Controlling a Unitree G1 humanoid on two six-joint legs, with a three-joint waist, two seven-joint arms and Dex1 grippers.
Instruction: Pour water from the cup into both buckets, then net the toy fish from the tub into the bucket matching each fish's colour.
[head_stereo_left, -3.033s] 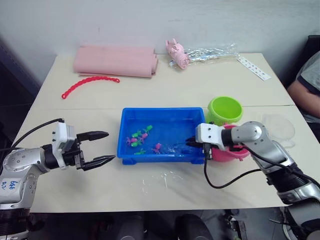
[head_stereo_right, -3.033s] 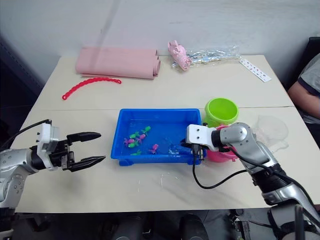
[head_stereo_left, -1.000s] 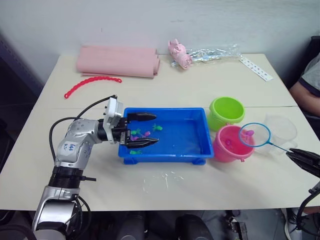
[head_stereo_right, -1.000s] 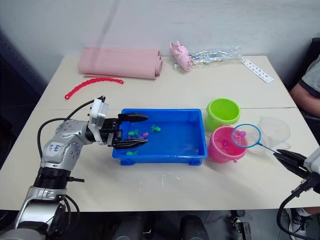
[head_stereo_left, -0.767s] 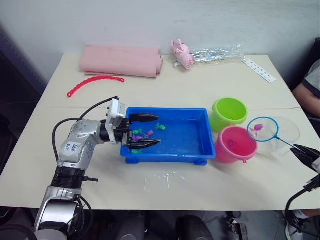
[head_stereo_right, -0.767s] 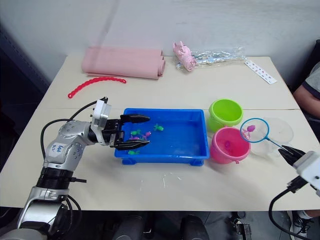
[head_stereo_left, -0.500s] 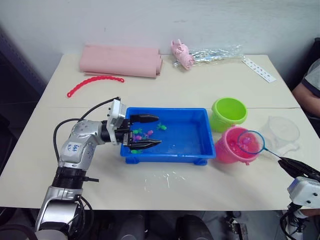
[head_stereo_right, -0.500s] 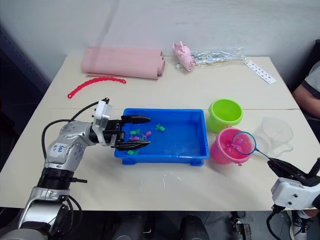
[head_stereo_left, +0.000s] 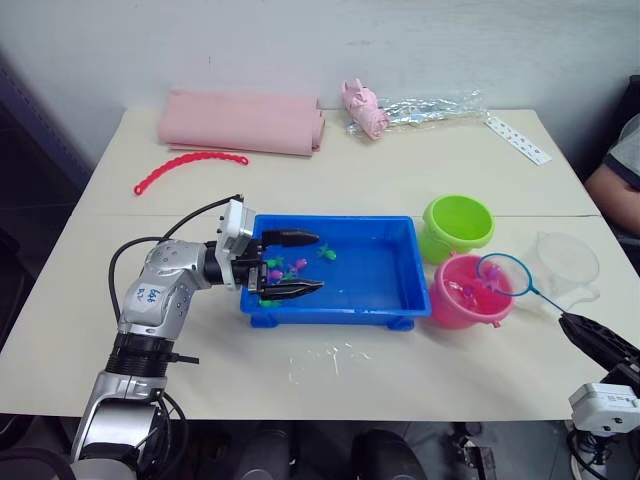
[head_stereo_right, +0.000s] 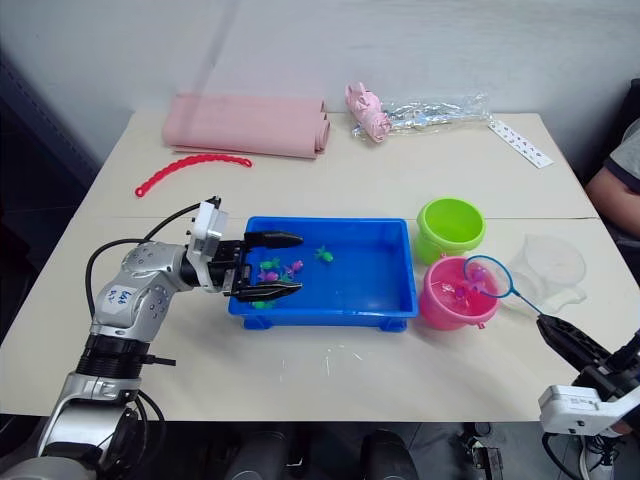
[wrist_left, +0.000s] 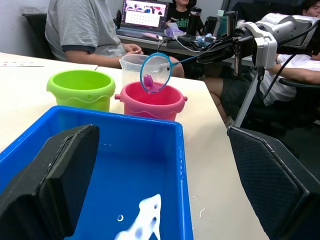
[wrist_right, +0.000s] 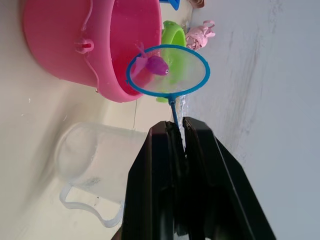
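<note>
Pink rolled cloth (head_stereo_left: 238, 121) and a red bead chain (head_stereo_left: 187, 165) lie at the far left of the table (head_stereo_left: 330, 375), well apart from the work. Nearer, the left gripper (head_stereo_left: 293, 264) hangs over the left end of the blue tub (head_stereo_left: 395, 268), its two black fingers spread wide, one above the other, with nothing between them. Below and just beside them the remaining toy fish (head_stereo_left: 283, 270), green and pink, float bunched at that same end of the tub.

Right of the tub stand the lime green bucket (head_stereo_left: 458, 226) and, touching it on the near side, the pink bucket (head_stereo_left: 466, 297). The net (wrist_right: 168, 70) is poised above the pink bucket's right rim, its hoop tilted, with one pink fish (wrist_right: 156, 64) lying in the mesh. Beyond it to the right sits the clear cup (head_stereo_left: 563, 268), upright on the table.

At the far right the right gripper (head_stereo_left: 585, 334) is pressed together on the end of the net's thin handle. The handle's long axis runs from the gripper up and leftward to the hoop, so the pink bucket lies straight ahead along that line, and the right arm is the nearer one. By my reading, the fish matches this bucket and the coming move is a roll of the wrist to tip the hoop mouth-down over the opening; the hoop overhangs the rim, so a slight reach leftward may be needed first.
</note>
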